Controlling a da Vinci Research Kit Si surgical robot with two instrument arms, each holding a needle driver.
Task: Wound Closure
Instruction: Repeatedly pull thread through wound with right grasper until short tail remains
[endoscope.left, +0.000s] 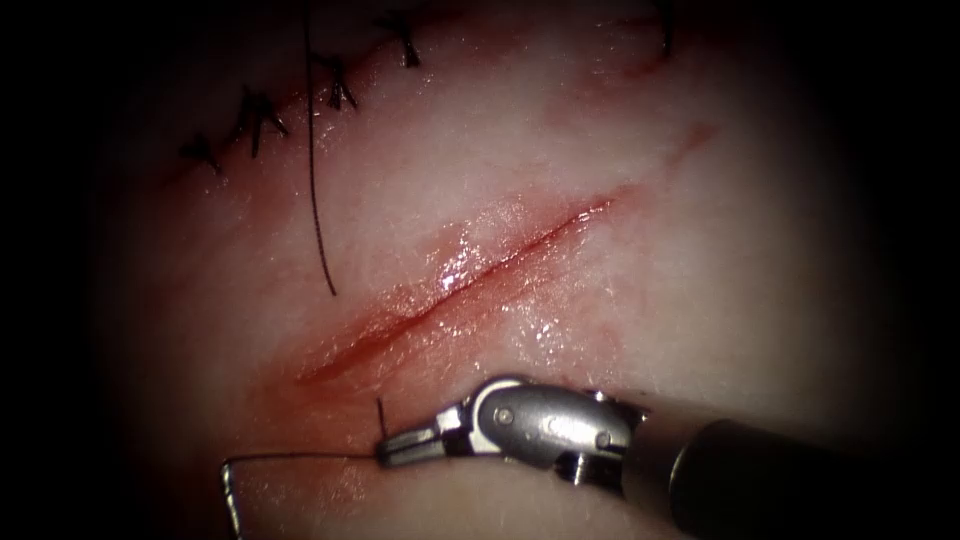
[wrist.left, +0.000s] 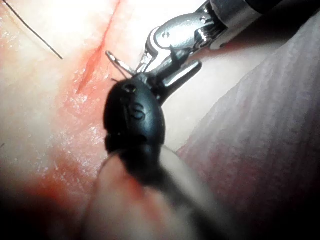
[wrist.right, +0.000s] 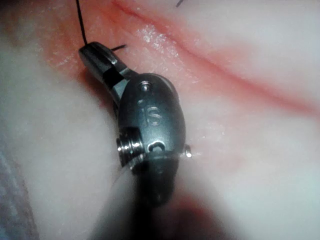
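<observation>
— What is held by the right tool (endoscope.left: 392, 450)?

— The thread (endoscope.left: 300, 457) is clamped in its pincer, which is pressed together just below the near end of the cut (endoscope.left: 460, 285). From there the thread is stretched left to the tip of the left tool's jaw. A short end of thread (endoscope.left: 380, 412) is seen sticking up beside the tip. In the right wrist view the same closed pincer (wrist.right: 95, 54) is shown, with the thread (wrist.right: 80, 20) led away from it.

— And where is the needle placed?

— It cannot be made out. Whether any part is in the tissue cannot be told.

— The left tool?

— Its dark wrist (wrist.left: 135, 112) is seen close to the right tool (wrist.left: 172, 42). What it holds cannot be told.

— How is the surface described?

— The tissue is pale and wet, and red fluid (endoscope.left: 400, 310) is gathered along the open cut. A second cut farther back is closed with dark stitches (endoscope.left: 260, 115), and a loose strand (endoscope.left: 315, 170) is draped down from there. Everything beyond the lit tissue is lost in darkness.
</observation>
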